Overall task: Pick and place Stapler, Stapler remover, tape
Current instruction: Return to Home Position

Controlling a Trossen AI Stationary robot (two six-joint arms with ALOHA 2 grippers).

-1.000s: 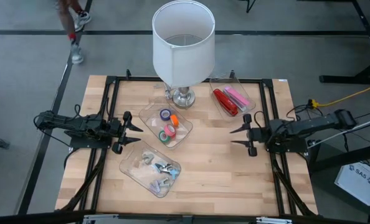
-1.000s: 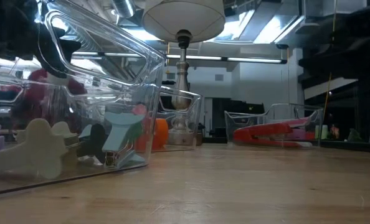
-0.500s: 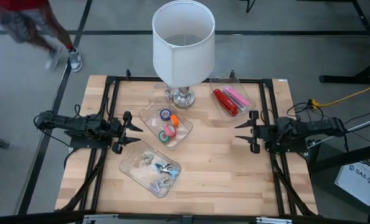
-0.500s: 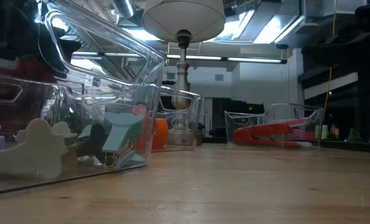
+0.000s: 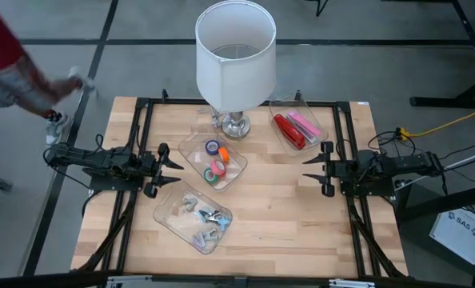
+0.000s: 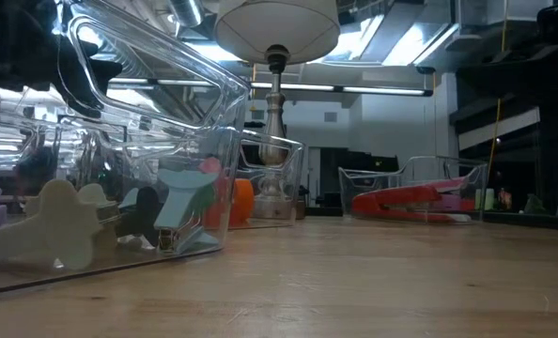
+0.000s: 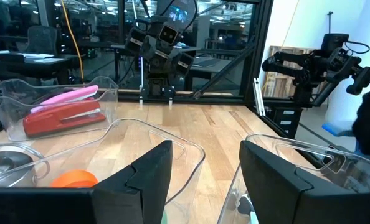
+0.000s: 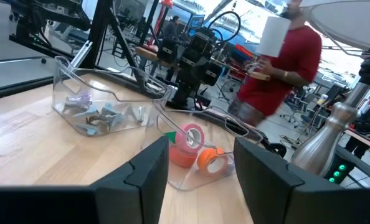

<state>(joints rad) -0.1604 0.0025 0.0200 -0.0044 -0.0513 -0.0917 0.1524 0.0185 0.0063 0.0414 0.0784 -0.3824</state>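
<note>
Three clear trays sit on the wooden table. The middle tray (image 5: 213, 161) holds several tape rolls (image 8: 191, 138), among them an orange one (image 6: 243, 202). The near tray (image 5: 193, 216) holds staple removers (image 8: 101, 113). The far tray (image 5: 297, 128) holds a red stapler (image 7: 63, 118) and a pink one (image 5: 304, 122). My left gripper (image 5: 172, 172) is open, hovering just left of the tape tray. My right gripper (image 5: 308, 169) is open too, over bare wood right of the tape tray and near the stapler tray.
A white-shaded lamp (image 5: 235, 54) stands at the far edge, its metal base (image 6: 277, 188) beside the tape tray. A black frame (image 5: 145, 144) borders the table. Bare wood (image 5: 277, 216) lies near the right front. A person in red (image 8: 275, 62) passes on the floor beyond the left side.
My right gripper has drawn back a little toward the table's right edge and risen slightly, and its arm has settled straighter. The person beyond the table has walked along the floor near the far left corner. The trays and my left arm have kept still.
</note>
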